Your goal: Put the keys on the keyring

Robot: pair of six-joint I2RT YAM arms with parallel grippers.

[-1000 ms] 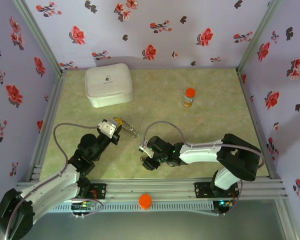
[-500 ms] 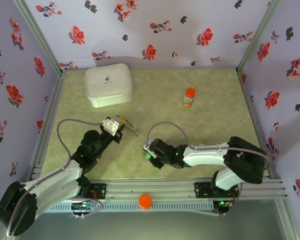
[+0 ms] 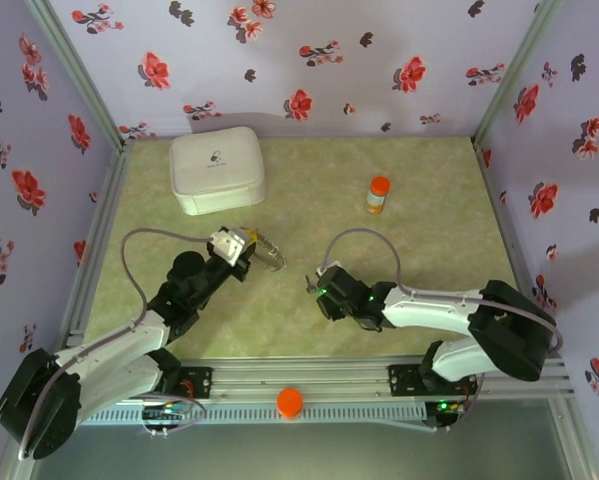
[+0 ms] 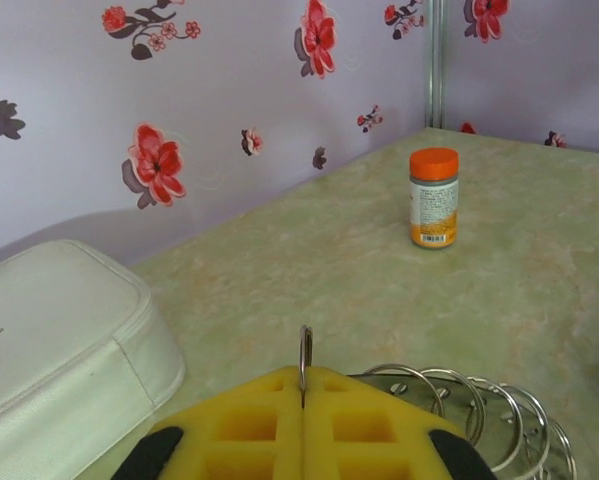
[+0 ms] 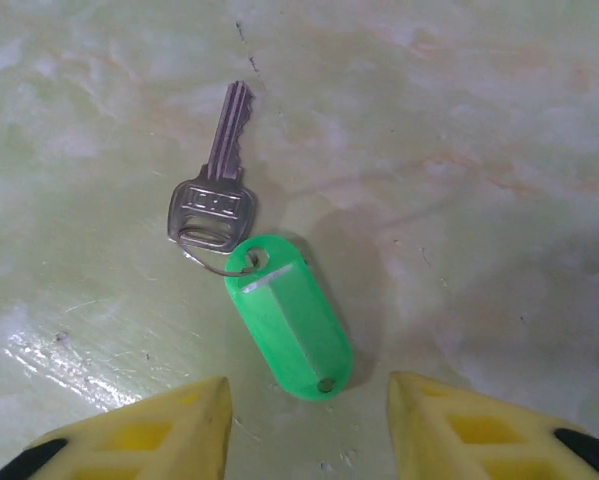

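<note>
Right gripper (image 3: 314,285) moved right and up-table; left gripper (image 3: 247,250) barely shifted. Left wrist: yellow fingers (image 4: 359,430) pressed together, clamping thin grey metal keyring (image 4: 304,350) edge-on. Right wrist: fingers (image 5: 139,435) apart, silver key with green oval plastic tag (image 5: 289,318) flat on mottled green tabletop (image 5: 479,150), just ahead, centred between them.

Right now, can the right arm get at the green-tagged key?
Probably yes. The right claw stands open just short of the green-tagged key, which lies flat on the table, with its green tag reaching in between the fingers. Nothing lies over the key or blocks the way.
</note>
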